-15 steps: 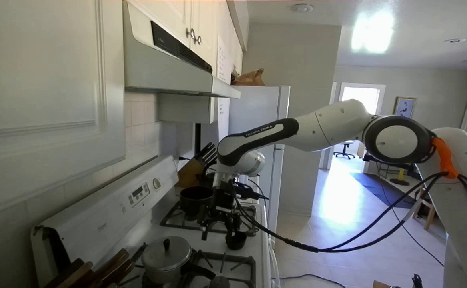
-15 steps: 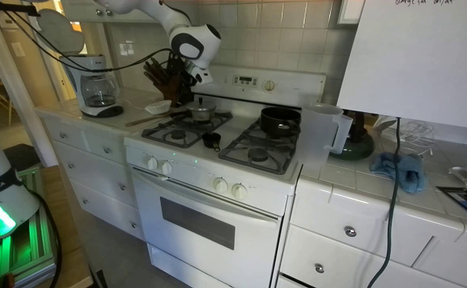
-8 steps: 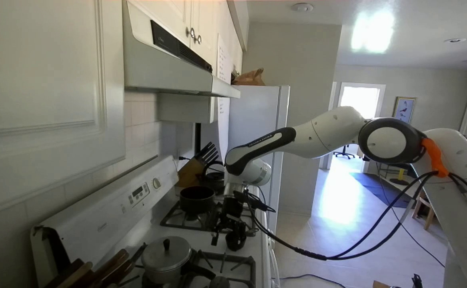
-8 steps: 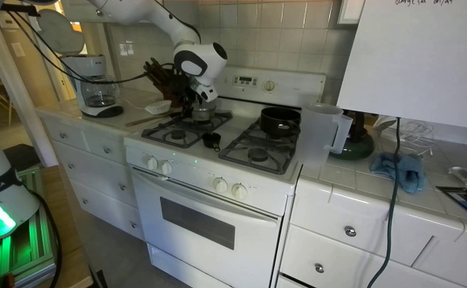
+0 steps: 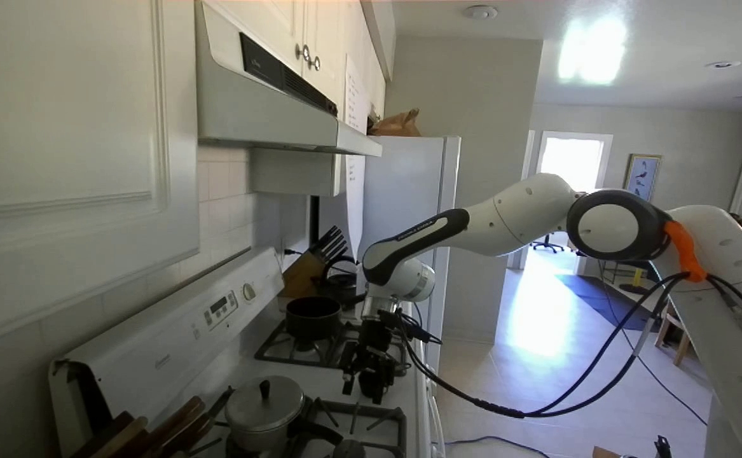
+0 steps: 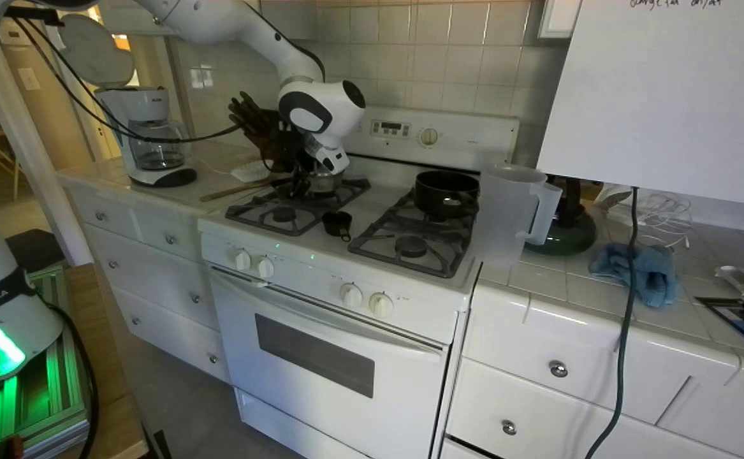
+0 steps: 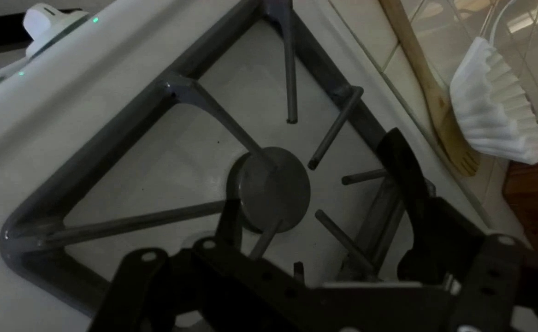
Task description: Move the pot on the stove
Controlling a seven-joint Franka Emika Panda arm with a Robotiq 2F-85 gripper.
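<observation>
Small round silvery-grey metal pot (image 5: 264,410), lidded, with black knob (image 5: 264,388) and long black handle (image 5: 321,431): upright at the rear of the black left grate (image 7: 112,139) of the white kitchen stove (image 6: 311,280), left and right taken as faced from its front. Black two-fingered gripper (image 5: 362,387): over the stove's left half, near the pot; jaws spread apart, nothing seen held; whether the handle lies between them cannot be told. Progress, by estimate: reaching stage; no grip on the pot visible; grasp, lift, shift and release all outstanding. The pot being already on the stove, a change of burner is the likeliest meaning; destination unstated. Room: at the stove's front left, a dark round burner cap (image 7: 275,189), exposed, probably the easiest landing; at its front right, a similar black cap (image 6: 411,246), likewise exposed. Limits: raised white back panel (image 6: 458,143) along the stove's rear; small black round cup (image 6: 336,223) at its front middle; large round black vessel (image 6: 446,194) at its rear right; translucent white plastic pitcher (image 6: 502,213) just outside its right edge; brown wooden spatula (image 7: 437,106) and white fluted dish (image 7: 494,106) beyond its left edge, hazards should the handle swing wide.
</observation>
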